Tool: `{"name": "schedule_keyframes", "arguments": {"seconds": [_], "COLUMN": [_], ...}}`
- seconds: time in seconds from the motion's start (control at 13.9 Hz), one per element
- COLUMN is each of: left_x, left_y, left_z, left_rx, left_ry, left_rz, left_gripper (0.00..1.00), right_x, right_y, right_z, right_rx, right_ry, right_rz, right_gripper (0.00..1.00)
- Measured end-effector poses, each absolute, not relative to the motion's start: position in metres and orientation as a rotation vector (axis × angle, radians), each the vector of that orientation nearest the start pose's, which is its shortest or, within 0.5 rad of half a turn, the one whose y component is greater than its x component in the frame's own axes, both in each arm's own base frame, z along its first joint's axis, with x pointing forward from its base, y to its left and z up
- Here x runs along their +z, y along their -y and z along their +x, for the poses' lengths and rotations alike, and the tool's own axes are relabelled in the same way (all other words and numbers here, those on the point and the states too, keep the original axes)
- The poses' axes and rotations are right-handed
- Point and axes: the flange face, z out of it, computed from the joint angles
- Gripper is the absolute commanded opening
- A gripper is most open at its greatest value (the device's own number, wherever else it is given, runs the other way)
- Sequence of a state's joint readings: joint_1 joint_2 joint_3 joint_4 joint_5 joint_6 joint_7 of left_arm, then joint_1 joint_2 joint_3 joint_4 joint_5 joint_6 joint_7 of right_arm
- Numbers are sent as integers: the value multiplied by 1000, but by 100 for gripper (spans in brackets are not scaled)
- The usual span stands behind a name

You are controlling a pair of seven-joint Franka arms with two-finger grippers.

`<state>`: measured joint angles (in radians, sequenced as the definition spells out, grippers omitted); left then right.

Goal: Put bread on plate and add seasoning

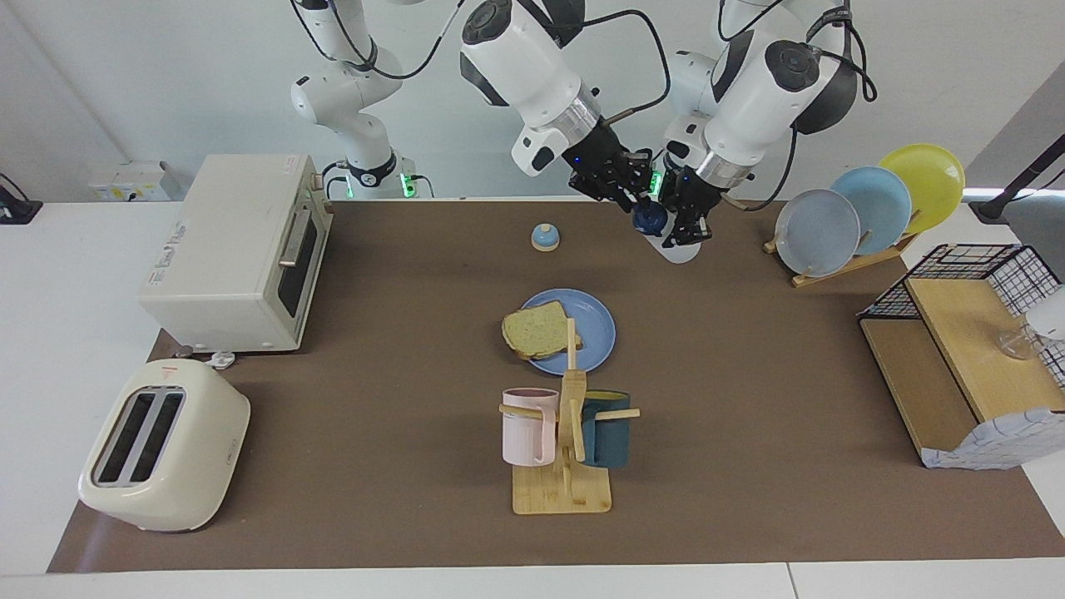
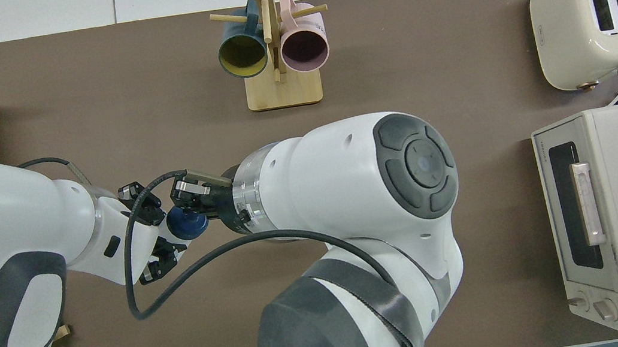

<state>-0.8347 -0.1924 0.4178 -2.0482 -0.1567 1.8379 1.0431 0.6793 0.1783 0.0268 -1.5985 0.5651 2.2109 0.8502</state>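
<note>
Brown matting covers the table, and above its edge closest to the robots the two grippers meet around the seasoning, a small whitish bottle with a dark navy cap. The left gripper is clamped on the bottle's body and holds it tilted in the air, cap uppermost. The right gripper reaches in from the other arm's side and has its fingers at the cap, not yet closed on it, though the exact contact cannot be told. Below the grippers, toward the table's middle, lies the plate, round, flat and medium blue, with the bread, a speckled slice with a brown crust, resting on it and overhanging the rim toward the right arm's end. A small blue-domed bell stands on the mat beside the right gripper, apart from it. Past the plate, a wooden mug tree carries a pink mug and a dark teal mug. Beside the left gripper, a wooden rack holds three plates upright. A toaster oven and a cream toaster sit at the right arm's end.
</note>
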Motion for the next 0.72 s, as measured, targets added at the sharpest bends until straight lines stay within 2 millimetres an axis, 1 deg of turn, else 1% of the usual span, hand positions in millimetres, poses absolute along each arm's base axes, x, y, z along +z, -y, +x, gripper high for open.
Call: {"name": "schedule_keyframes", "arguments": {"seconds": [0.07, 0.14, 0.29, 0.5, 0.58, 0.72], "left_x": [515, 515, 515, 515, 515, 515], "left_y": [205, 204, 204, 203, 202, 202], "left_z": [458, 458, 458, 458, 459, 459], "left_rx": [-61, -62, -62, -65, -67, -69], "left_ry": [-2201, -2201, -2200, -2196, -2195, -2194], "left_rz": [-2552, -2554, -2556, -2560, -2562, -2563], "left_gripper": [0, 0, 0, 0, 0, 0], "right_x": [577, 577, 577, 577, 578, 578], "right_y": [-438, -438, -438, -437, -437, -437], "right_z": [489, 489, 489, 489, 489, 490], "right_rx": [85, 83, 81, 80, 79, 79], "right_ry": [-478, -478, -479, -480, -480, -480], "right_rz": [-2425, -2424, -2423, -2423, -2422, -2422], "right_gripper": [25, 20, 17, 2, 0, 0]}}
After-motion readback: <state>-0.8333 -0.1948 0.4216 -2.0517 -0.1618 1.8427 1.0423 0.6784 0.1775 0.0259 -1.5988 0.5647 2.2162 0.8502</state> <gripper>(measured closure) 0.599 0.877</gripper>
